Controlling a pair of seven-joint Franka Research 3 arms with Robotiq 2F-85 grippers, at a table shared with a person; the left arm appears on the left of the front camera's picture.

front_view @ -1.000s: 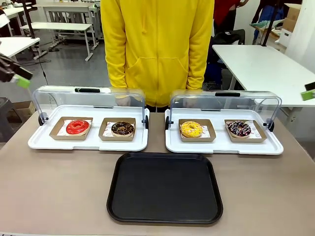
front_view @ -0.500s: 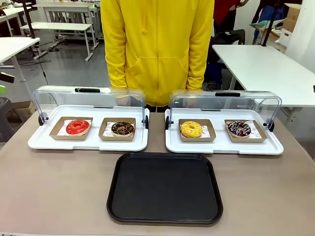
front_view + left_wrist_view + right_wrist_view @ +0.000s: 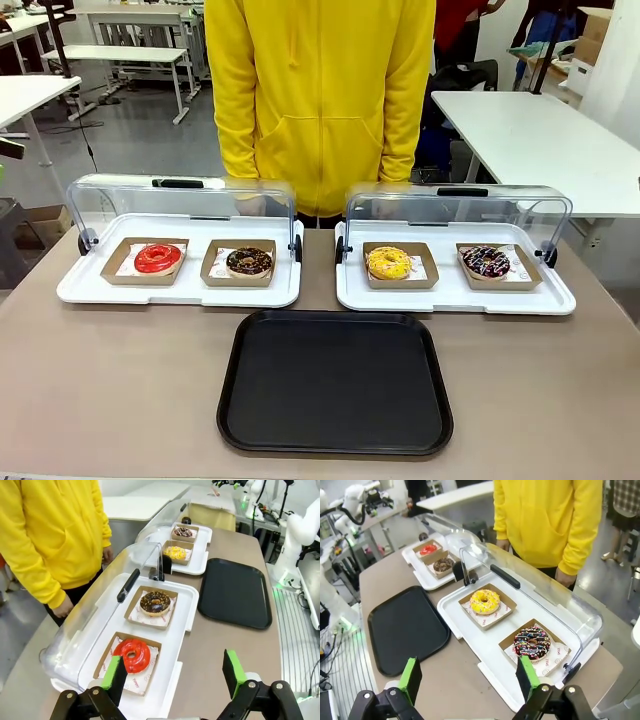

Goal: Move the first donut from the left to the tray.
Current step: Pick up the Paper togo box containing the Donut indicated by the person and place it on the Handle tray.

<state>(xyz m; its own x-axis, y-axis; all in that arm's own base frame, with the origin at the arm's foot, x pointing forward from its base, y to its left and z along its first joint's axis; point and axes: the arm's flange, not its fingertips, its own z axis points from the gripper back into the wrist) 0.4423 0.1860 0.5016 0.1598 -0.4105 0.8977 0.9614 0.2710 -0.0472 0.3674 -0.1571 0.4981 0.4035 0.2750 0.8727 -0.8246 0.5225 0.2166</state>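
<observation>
The first donut from the left (image 3: 158, 258), a ring with glossy red icing, lies in a brown cardboard holder at the left end of the left white tray. The black tray (image 3: 335, 380) sits bare at the table's near middle. In the left wrist view my left gripper (image 3: 174, 675) hovers open above the table, with the red donut (image 3: 132, 655) just beyond its left finger and the black tray (image 3: 235, 592) farther off. My right gripper (image 3: 469, 674) is open too, off to the right of the right white tray, with the red donut (image 3: 428, 549) far away and the black tray (image 3: 405, 627) to its left.
A chocolate donut (image 3: 249, 261) shares the left white tray (image 3: 80, 290). A yellow donut (image 3: 388, 263) and a sprinkled chocolate donut (image 3: 486, 262) lie in the right white tray (image 3: 450, 300). Both clear dome lids stand raised at the back. A person in a yellow hoodie (image 3: 320, 100) stands at the far edge.
Both grippers' green pads showed at the left and right edges of the front view a second ago; they have since moved out of that picture. Donuts and trays have not moved.
</observation>
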